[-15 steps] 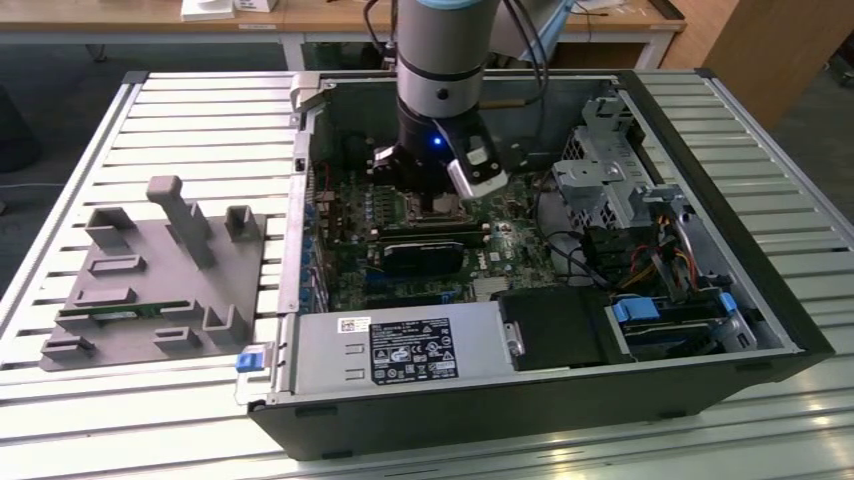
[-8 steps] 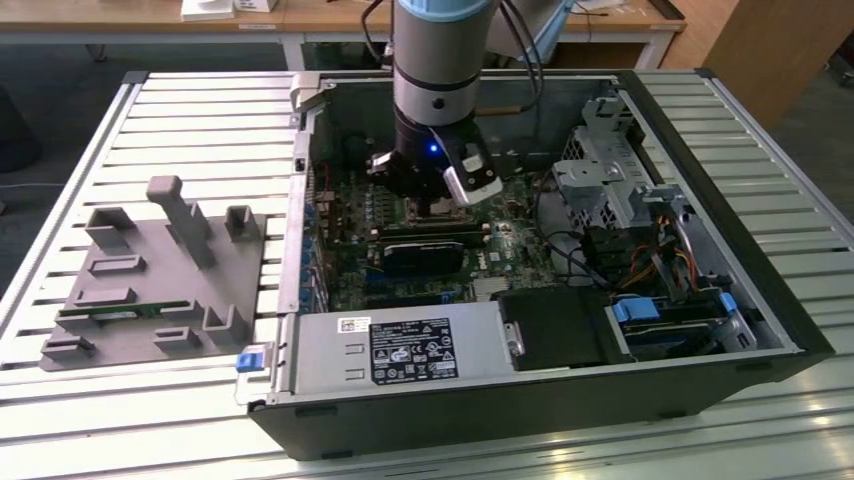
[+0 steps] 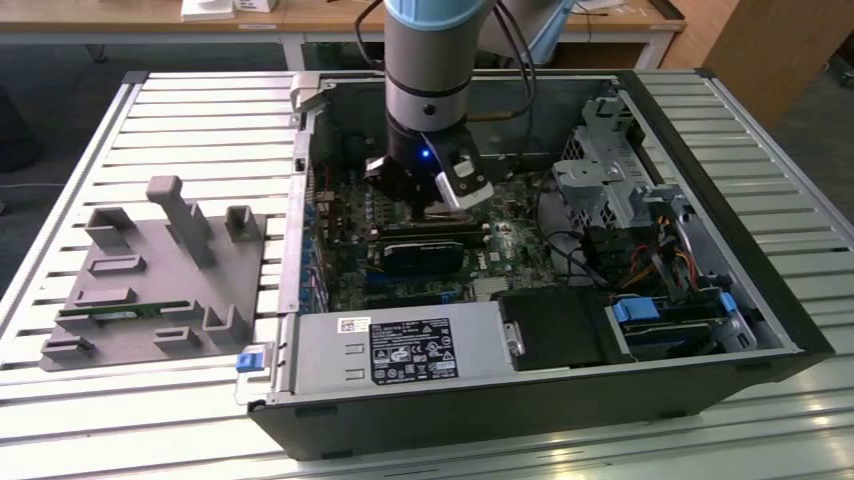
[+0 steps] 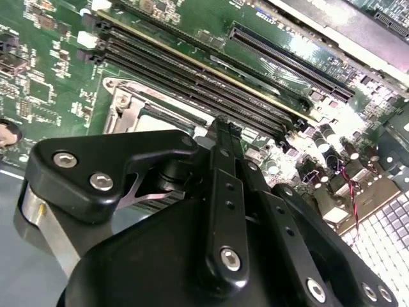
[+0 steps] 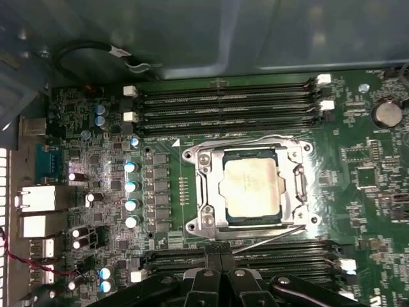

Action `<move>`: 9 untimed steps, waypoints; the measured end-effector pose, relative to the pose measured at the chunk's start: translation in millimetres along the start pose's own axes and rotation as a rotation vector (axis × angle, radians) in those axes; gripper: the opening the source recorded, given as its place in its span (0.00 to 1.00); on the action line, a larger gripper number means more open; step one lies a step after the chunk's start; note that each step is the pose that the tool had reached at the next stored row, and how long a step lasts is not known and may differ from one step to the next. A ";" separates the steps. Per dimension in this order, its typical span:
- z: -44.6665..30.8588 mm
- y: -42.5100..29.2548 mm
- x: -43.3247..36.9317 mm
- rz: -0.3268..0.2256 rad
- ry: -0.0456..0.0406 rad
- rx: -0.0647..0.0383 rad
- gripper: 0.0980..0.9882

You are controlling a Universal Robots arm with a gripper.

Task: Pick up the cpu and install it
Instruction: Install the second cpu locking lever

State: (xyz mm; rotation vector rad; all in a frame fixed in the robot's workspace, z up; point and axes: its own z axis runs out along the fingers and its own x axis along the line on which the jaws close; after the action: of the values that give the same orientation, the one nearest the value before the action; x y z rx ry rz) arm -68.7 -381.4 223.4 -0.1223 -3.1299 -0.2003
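Observation:
The cpu (image 5: 252, 186), a pale silver square, lies flat inside the socket (image 5: 203, 192) on the green motherboard, with the metal frame around its edges. My gripper (image 5: 220, 251) hovers just off the socket's side, over the black memory slots (image 5: 268, 256). Its two black fingers (image 4: 225, 137) are pressed together with nothing between them. In the exterior view the gripper (image 3: 430, 207) reaches down into the open computer case (image 3: 534, 400), above the motherboard (image 3: 400, 280). Part of the socket frame (image 4: 137, 109) shows beyond the gripper body in the second wrist view.
A grey tray (image 3: 147, 285) with upright posts sits on the slatted table at the exterior view's left, holding a green memory stick (image 3: 120, 312). The power supply (image 3: 400, 350), a drive cage (image 3: 607, 170) and cables (image 3: 641, 265) crowd the case. More memory slots (image 5: 223, 102) lie beyond the socket.

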 end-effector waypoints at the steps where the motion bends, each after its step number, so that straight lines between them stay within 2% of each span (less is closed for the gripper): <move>1: 1.8 -0.3 0.5 0.000 0.0000 0.000 0.02; 5: 8.6 -0.7 1.4 0.000 0.0001 0.000 0.02; 9: 9.8 -0.9 2.2 0.000 0.0001 -0.002 0.02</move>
State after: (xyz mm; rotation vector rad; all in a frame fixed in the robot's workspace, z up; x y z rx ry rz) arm -70.9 -380.9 213.6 -0.1220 -3.1297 -0.2028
